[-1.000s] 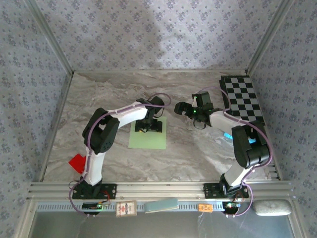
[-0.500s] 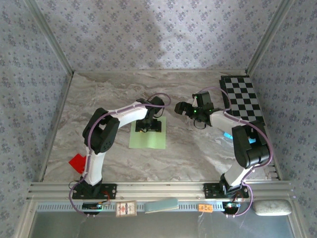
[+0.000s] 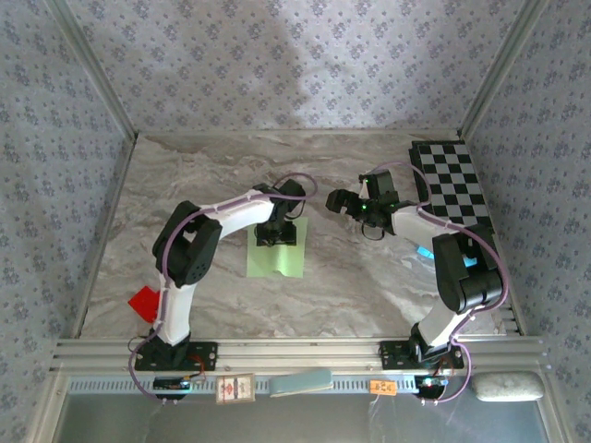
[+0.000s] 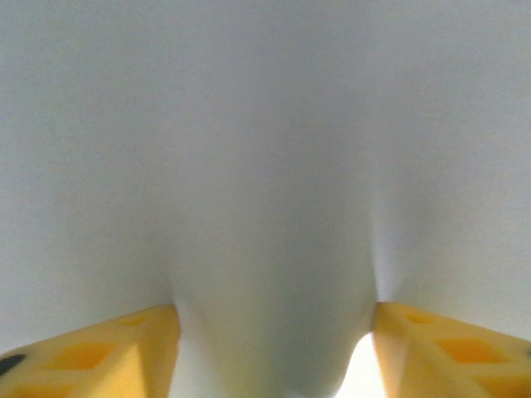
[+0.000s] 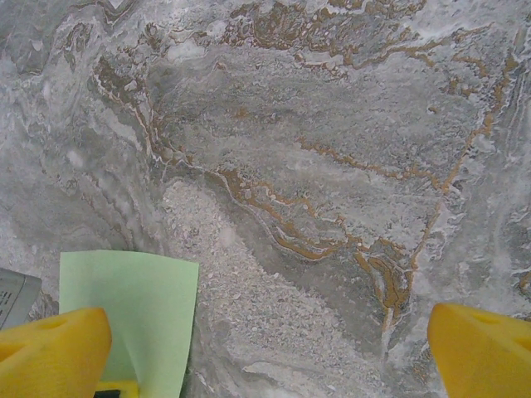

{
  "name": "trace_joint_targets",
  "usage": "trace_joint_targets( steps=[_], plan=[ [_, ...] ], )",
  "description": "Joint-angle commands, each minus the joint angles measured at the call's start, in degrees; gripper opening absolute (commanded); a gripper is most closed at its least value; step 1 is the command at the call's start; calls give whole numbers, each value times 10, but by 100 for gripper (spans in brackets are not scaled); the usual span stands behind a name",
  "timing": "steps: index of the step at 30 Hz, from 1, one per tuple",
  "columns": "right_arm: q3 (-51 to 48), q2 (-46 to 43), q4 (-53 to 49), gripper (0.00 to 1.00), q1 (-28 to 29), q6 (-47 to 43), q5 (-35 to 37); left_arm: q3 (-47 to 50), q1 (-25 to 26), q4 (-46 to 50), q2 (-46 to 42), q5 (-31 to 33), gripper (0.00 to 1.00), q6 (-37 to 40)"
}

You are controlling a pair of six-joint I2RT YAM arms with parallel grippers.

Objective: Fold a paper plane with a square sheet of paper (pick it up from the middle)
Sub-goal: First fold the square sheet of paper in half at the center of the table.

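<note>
Pale green paper (image 3: pixel 275 262) lies mid-way across the worktop (image 3: pixel 185 185), bulged into a ridge and pinched by the left hand (image 3: pixel 275 238). The right hand (image 3: pixel 333 200) is held spread wide nearby. No plane crease is seen; every fold is judged outstanding.

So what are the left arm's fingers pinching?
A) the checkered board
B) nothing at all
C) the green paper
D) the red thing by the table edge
C: the left fingers press in on the green paper from both sides, and in the left wrist view the sheet bulges up between them.
</note>
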State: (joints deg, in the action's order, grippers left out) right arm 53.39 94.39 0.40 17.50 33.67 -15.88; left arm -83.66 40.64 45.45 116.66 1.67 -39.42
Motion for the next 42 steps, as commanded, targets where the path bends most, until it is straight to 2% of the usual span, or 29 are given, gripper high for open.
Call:
trace_joint_targets(
  steps=[1,4,8,13,18,24,30,42],
  plan=[
    [1,-4,1,100,-4,7,-7,21,-6,-27,-40,-47,49,-14],
    [-6,-11,14,100,-6,12,-15,41,-16,-77,-79,-95,37,-19],
    [-16,-19,42,100,-12,19,-48,76,-31,-166,-134,-184,27,-28],
    [-25,-28,75,100,-15,39,-105,123,-45,-282,-181,-265,26,-56],
    [-32,-25,103,98,-12,48,-144,169,-59,-358,-166,-277,26,-87],
    [-42,-9,119,92,7,48,-167,176,-70,-360,-126,-255,26,-74],
    [-32,15,99,76,31,46,-164,196,-83,-347,-104,-239,23,-64],
    [54,118,19,27,92,41,-170,194,-88,-320,-81,-225,21,-51]
  ],
)
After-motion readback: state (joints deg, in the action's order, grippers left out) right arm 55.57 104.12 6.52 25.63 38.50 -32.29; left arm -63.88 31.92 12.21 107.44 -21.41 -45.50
